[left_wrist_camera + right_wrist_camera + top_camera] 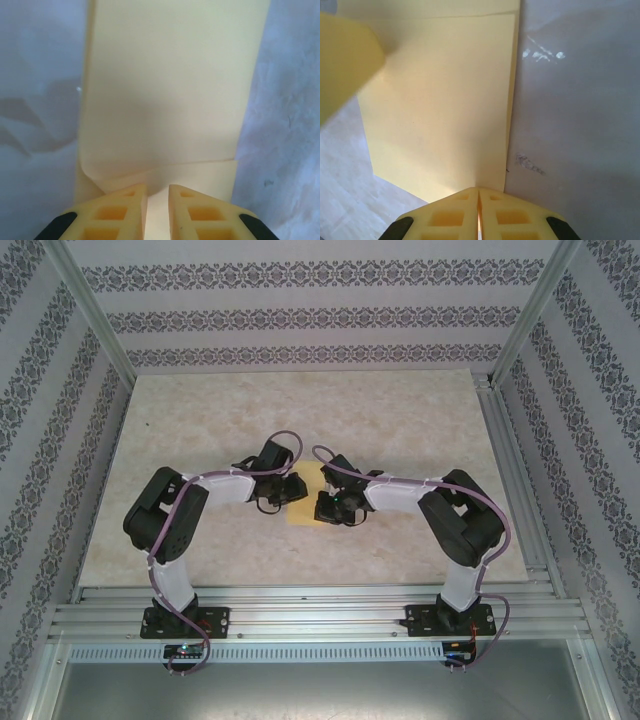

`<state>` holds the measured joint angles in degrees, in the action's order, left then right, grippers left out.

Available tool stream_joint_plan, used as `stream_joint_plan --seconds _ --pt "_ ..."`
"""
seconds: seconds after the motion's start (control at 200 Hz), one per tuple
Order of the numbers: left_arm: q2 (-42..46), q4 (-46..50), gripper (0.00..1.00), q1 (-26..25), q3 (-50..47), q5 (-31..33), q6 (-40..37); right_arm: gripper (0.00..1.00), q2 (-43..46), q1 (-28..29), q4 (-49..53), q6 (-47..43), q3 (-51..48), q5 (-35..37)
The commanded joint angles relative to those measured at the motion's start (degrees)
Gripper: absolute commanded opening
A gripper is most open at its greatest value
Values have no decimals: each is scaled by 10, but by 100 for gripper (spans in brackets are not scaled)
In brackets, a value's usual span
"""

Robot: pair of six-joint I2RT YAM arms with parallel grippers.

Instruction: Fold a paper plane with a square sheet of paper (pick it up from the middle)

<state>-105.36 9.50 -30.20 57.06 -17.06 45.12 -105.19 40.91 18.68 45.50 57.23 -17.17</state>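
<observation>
Sheet [303, 512] lies flat mid-desk [400, 420], between the two end effectors. Left end effector [288, 495] is over its left edge and right end effector [326, 508] over its right edge, both pointing inward with tips down.

Left wrist view: fingers [131, 212] slightly spread with a narrow gap, yellow paper visible in the gap. A folded-over strip of the sheet runs across just ahead of the tips. Can't tell if anything is gripped.

Right wrist view: end effector pressed together, hairline slit only, tips at the sheet's edge. Can't tell if paper is caught between. A crease line crosses the sheet's far end.
</observation>
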Motion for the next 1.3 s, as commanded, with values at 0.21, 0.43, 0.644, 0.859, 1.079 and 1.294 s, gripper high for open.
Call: stream_joint_plan --seconds 0.21,0.43,0.644,0.859,1.079,1.294 --pt "-32 18 21 46 11 24 -35 9 -52 10 85 -9 -23 87" --pt "-13 22 21 78 8 24 -61 9 -48 10 78 -5 -25 83" --pt "38 15 21 80 4 -16 -69 9 -41 10 64 -2 -27 75" --pt "96 -27 21 61 -39 -57 -37 9 -35 9 58 1 -30 69" --pt "52 -40 18 18 -28 -80 -29 9 -21 3 28 6 -45 53" --pt "2 -10 15 17 -18 -30 -29 10 3 -10 -54 15 -71 -3"
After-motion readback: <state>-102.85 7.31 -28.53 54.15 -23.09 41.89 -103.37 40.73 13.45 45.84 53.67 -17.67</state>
